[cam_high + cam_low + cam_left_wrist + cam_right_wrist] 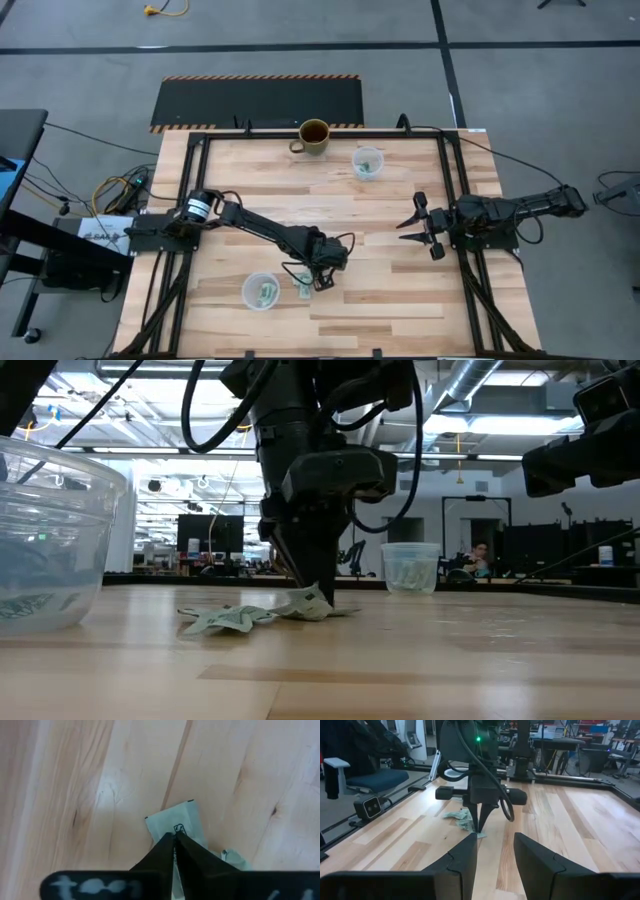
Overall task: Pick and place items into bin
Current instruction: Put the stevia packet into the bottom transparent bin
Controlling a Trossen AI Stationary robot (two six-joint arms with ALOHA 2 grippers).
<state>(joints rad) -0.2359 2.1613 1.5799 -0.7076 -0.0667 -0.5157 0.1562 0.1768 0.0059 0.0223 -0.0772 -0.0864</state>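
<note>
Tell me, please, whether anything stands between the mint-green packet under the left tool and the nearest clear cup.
Only another loose packet does. The left tool is shut on a mint-green packet on the table. The nearest clear cup stands just beside it, with only another loose packet lying flat between. The right tool waits open, well away.

I see pale mint-green wrapped items (pixel 303 288) with white flecks and a small dark printed mark lying on the light, honey-toned wooden table (pixel 400 300), whose planks show darker grain streaks and knots. Just beside them, the left gripper (pixel 318 283) is matte black. At the table's far edge I see an olive-brown mug (pixel 313 137), and beyond it a black floor mat (pixel 258 103) edged in orange-and-black hazard stripes.
</note>
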